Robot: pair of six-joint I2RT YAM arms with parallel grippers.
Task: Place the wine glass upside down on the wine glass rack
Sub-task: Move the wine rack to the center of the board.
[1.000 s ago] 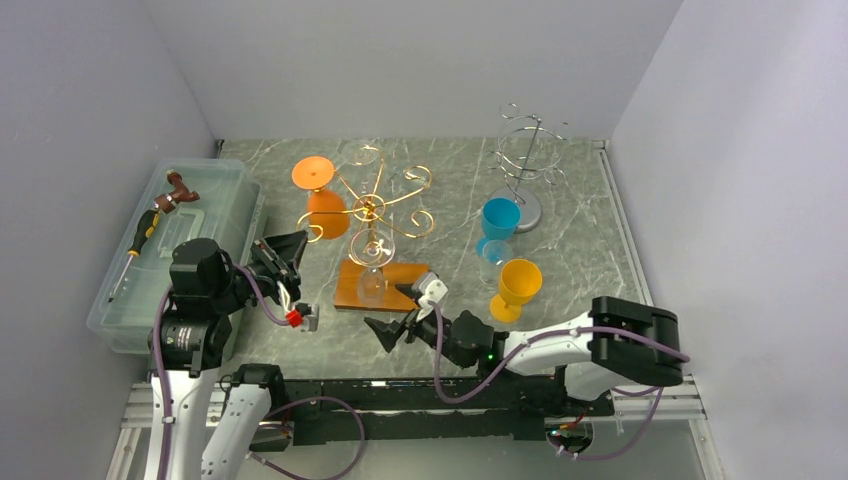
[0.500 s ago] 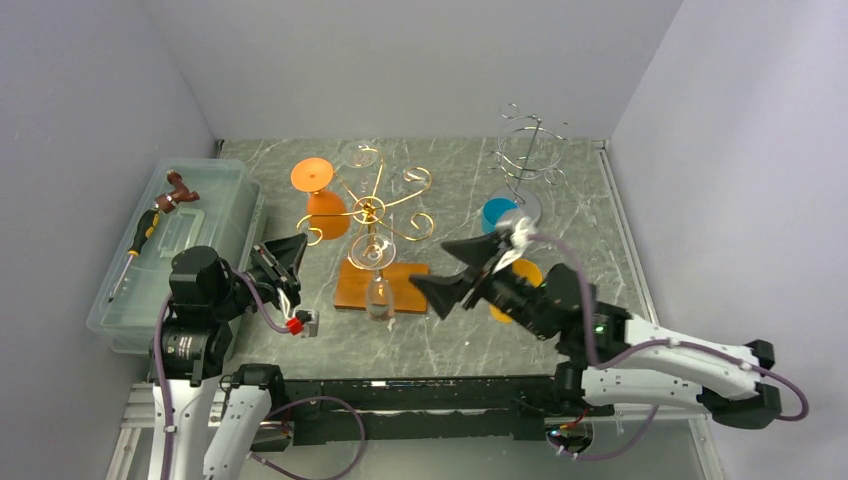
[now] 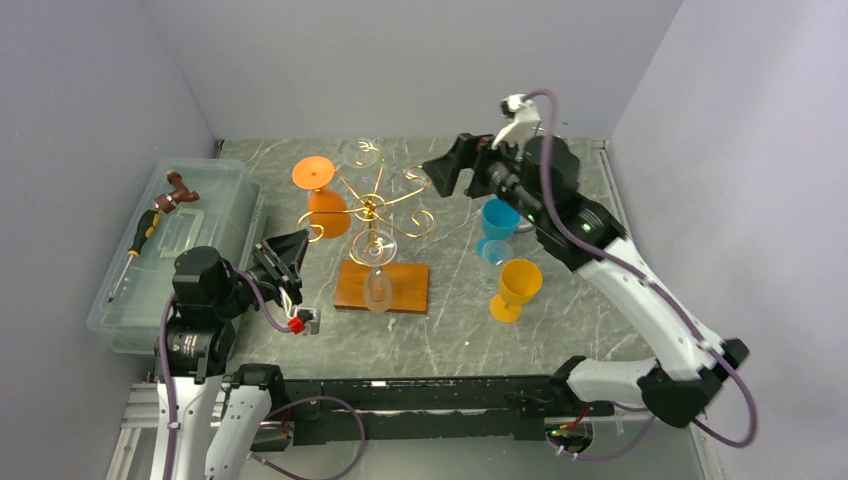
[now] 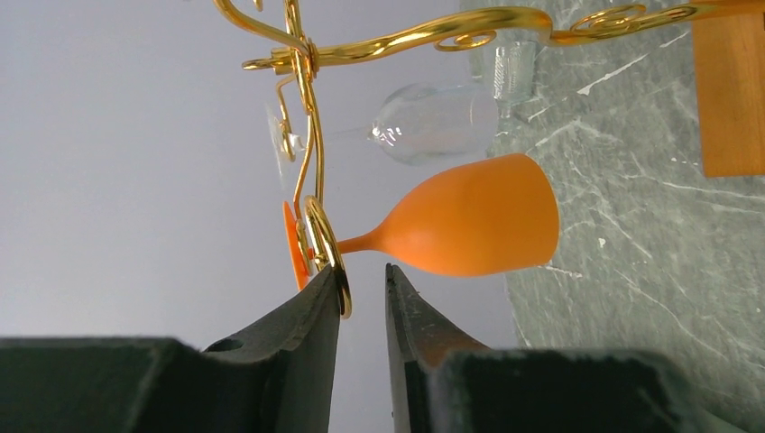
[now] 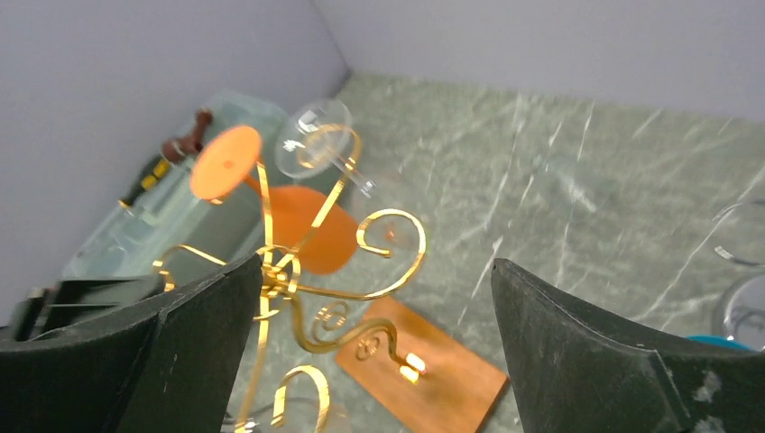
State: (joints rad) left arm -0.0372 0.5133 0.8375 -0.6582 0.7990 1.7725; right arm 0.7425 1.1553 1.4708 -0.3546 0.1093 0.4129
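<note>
Top external: wine glass (image 3: 377,288) hangs bowl-down on gold rack (image 3: 368,208), over wooden base (image 3: 405,285) | right gripper (image 3: 445,175) high above rack, jaws wide, empty | left gripper (image 4: 362,271) slightly parted at a rack loop (image 4: 322,236), probably steadying it; contact unclear

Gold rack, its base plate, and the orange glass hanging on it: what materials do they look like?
Gold rack: looks like bent metal wire, with a polished gold finish and bright glints. Base plate: probably wood, flat orange-brown with a satin finish. Orange glass: opaque, matte and evenly coloured, so likely plastic, though coated glass is possible.
</note>
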